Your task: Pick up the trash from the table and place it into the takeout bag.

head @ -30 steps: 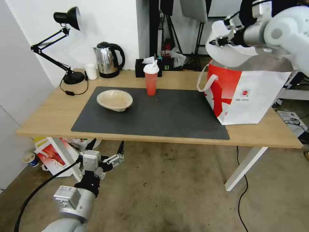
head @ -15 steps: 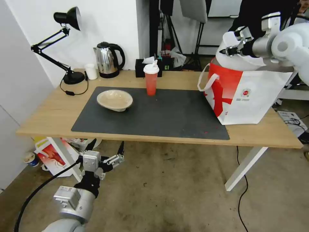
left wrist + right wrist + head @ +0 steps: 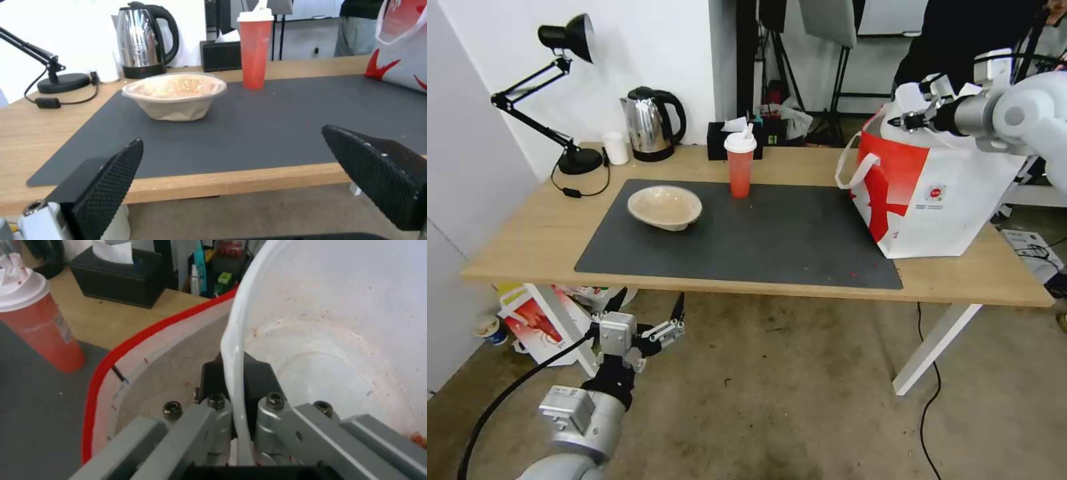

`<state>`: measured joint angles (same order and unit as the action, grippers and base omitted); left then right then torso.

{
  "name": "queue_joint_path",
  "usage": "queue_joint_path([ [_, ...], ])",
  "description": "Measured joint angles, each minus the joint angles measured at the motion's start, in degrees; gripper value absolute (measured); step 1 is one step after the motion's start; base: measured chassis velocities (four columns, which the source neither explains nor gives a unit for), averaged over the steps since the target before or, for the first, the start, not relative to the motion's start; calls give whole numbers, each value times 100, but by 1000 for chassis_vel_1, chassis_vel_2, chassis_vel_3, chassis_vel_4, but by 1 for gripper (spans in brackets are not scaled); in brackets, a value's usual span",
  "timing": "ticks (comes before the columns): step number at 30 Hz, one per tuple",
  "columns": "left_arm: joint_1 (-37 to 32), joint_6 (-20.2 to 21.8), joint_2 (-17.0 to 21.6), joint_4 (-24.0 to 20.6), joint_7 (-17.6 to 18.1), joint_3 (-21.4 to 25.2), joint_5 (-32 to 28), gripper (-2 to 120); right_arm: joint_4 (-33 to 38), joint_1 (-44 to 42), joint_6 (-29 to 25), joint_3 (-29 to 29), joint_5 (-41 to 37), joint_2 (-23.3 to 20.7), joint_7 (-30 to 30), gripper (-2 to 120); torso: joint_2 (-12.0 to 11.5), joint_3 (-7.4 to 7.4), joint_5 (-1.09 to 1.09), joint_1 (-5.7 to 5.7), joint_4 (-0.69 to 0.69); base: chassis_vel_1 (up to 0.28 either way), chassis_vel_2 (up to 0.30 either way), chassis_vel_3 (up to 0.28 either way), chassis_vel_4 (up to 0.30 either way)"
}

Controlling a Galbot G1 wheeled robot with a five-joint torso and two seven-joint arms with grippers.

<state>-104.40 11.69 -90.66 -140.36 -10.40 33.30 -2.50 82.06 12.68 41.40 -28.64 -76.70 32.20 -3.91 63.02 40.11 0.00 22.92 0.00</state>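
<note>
White plastic, thin and stained with reddish residue, was pinched at its rim between the fingers of the right gripper (image 3: 236,386): this was the deep white bowl (image 3: 338,340), held tilted at the open mouth of the takeout bag (image 3: 934,193). The grip on the rim looked chosen so the bowl could hang clear of the gripper and drop in mouth-sideways. In the right wrist view the bowl's wall sat just inside the bag's red-trimmed edge, with pale lining beside it. The bowl held no food beyond smears and a small red scrap low on its wall. What else lay in the bag could not be told.

The bag stood upright on the right end of the light-wood surface (image 3: 540,233), partly on the dark grey mat (image 3: 774,233), its mouth open upward, which suited a drop from above.

Two pieces of trash waited on the mat. The shallow beige bowl (image 3: 665,207) sat towards the left, apparently empty but for some residue. The red cup (image 3: 740,167) with its white lid stood upright near the mat's back edge, well apart from the bag. A steel kettle (image 3: 650,123) and a small white cup (image 3: 616,147) stood at the back of the surface.

The left gripper (image 3: 647,320) hung idle in front of the surface's front edge, fingers spread wide and holding nothing, facing the beige bowl.
</note>
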Motion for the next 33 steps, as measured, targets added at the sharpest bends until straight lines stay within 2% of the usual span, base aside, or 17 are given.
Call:
queue_joint_path([
  [15,-20,-10,-1,-23,-4,1,18,100,197,-302,-4,335,-49,-68,19,0,0,0,0,0,-1,0,0,0,0],
  [23,-11,-18,25,-30,-6,-4,19,100,374,-679,-8,808,-346,-67,-13,0,0,0,0,0,0,0,0,0,0],
  [30,32,-16,10,-22,-7,-24,19,100,489,-804,-9,940,-435,-73,-7,0,0,0,-1,0,0,0,0,0,0],
  [33,44,-15,20,-14,-8,-19,19,100,489,-767,-9,934,-438,-74,-9,12,0,0,0,0,-1,0,0,0,0],
])
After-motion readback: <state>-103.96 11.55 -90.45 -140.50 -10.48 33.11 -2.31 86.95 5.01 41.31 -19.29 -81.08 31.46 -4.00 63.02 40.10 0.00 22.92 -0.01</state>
